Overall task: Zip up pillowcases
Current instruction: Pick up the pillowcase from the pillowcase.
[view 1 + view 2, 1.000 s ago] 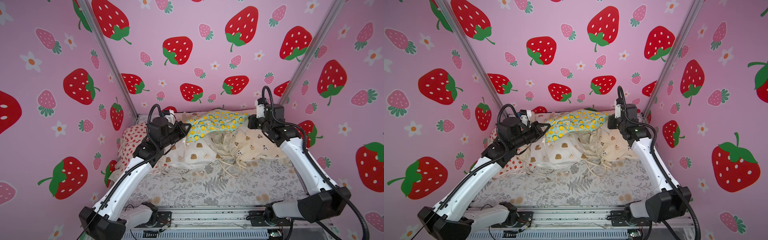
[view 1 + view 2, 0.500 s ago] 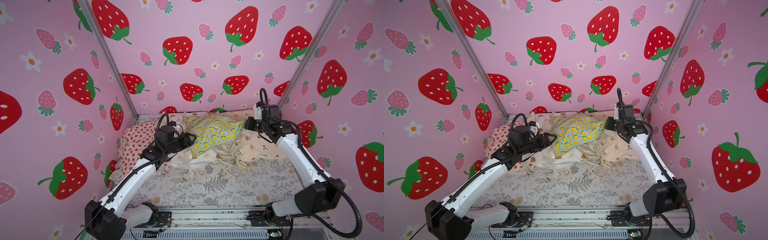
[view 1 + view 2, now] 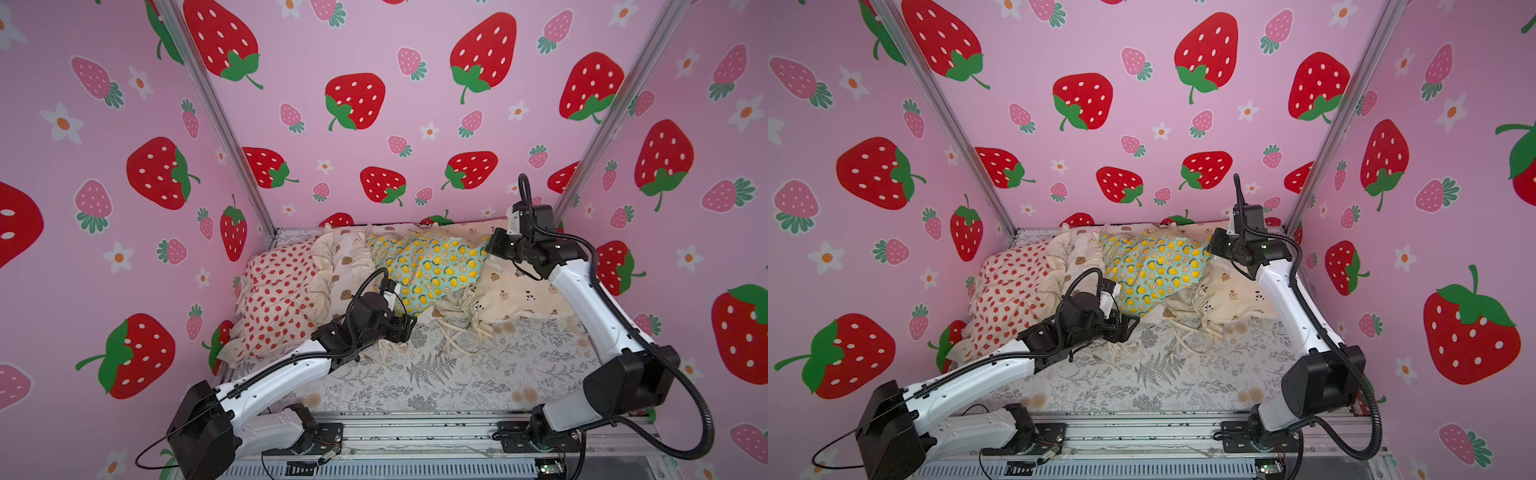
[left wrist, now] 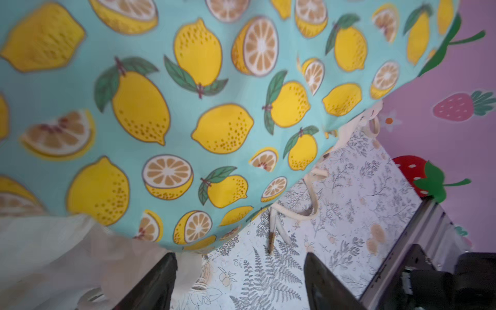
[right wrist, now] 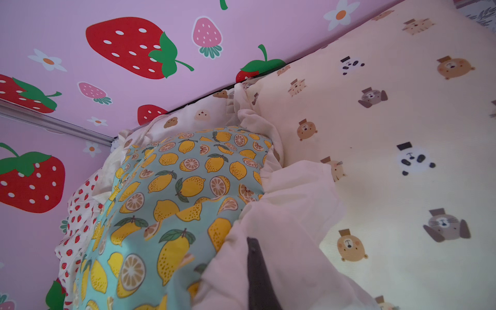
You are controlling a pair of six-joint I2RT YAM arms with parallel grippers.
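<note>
Your right gripper (image 3: pixel 488 249) is the hard one to read. In the right wrist view only one dark finger (image 5: pixel 256 271) shows, and cream ruffle is bunched round it, so the tips are buried. The jaws are closed, pinching that ruffle at the corner of the lemon pillowcase (image 3: pixel 432 270). That pillowcase stands propped up toward the back of the desk, leaning on its neighbours.

Your left gripper (image 4: pixel 239 265) has its jaws wide apart and holds nothing. Between the fingers you see mostly the fern sheet (image 4: pixel 362 193), with a fold of cream cloth touching one finger. This gripper sits low, just in front of the lemon pillowcase's near edge. Its wrist camera is mostly filled by that print, which is blurred toward the sides.

The brown-bear pillowcase (image 3: pixel 345 266) is largely hidden. Only a strip shows between the strawberry pillowcase (image 3: pixel 278 299) and the lemon one, which lies over it. The tiny-bear pillowcase (image 3: pixel 515 295) lies on the right, with its far end behind your right arm. Cream cords (image 3: pixel 453 332) trail onto the sheet, and you cannot tell which cover they belong to.

All four covers look plump, but what fills them does not show. In no view can you make out where their zips run or whether they are done up.
</note>
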